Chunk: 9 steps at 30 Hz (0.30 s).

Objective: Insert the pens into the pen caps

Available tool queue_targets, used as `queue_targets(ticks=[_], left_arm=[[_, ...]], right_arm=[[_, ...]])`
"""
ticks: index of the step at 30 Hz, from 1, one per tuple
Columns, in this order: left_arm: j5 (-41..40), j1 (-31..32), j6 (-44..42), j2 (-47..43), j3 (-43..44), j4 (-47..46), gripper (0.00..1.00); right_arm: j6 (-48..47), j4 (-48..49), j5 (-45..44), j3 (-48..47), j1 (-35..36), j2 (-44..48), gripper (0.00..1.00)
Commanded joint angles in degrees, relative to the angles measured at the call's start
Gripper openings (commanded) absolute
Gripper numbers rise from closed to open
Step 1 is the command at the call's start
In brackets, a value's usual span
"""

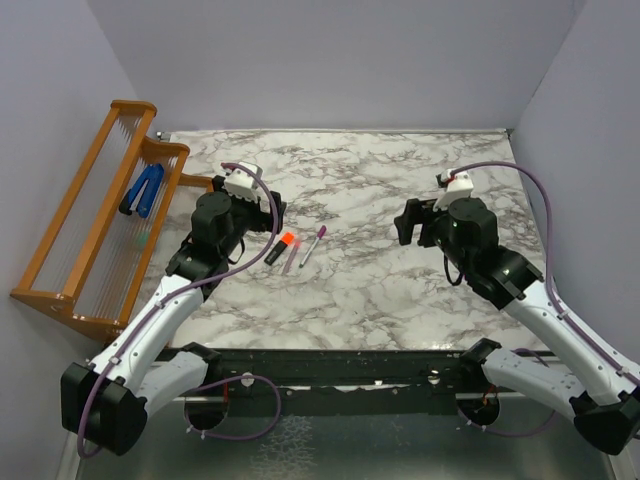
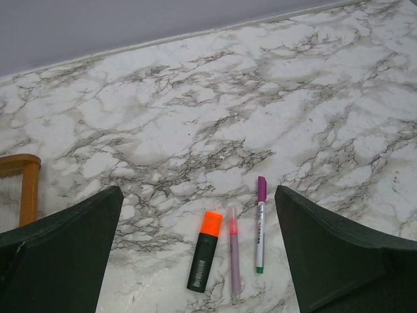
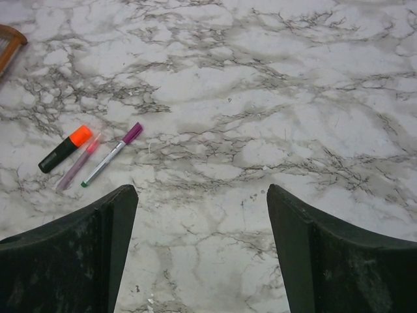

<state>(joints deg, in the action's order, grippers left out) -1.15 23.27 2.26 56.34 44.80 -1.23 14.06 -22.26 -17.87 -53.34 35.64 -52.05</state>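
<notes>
Together lie three pens (image 2: pixel 234 261), seemingly wearing three caps (image 2: pixel 210 223).

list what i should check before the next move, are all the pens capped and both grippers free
1. orange cap on black marker: ok
2. purple cap on white pen: ok
3. pink cap on pink pen: looks on; fully seated, cannot tell
4. left gripper open, holding nothing: ok
5. right gripper open, holding nothing: ok
6. pens lying side by side on the table, clear of both grippers: ok
</notes>
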Motion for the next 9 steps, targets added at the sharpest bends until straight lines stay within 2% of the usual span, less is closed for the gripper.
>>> queue_targets(ticks=[1,4,9], left_arm=[[-1.31,-0.23,-0.71,-0.61,-0.5,-0.96,0.99],[-1.31,-0.24,-0.77,-0.44,-0.49,-1.11,0.99],[-0.93,-0.24,-1.02,0.3,-0.11,-1.01,0.99]], right_arm=[[-1.32,1.79,-1.26,0.61,0.27,-0.67,0.83],[-1.12,2.85,-1.06,1.41,0.24,-0.08,0.82],[-1.27,3.55,0.36,0.98,0.25,-0.25,0.87]])
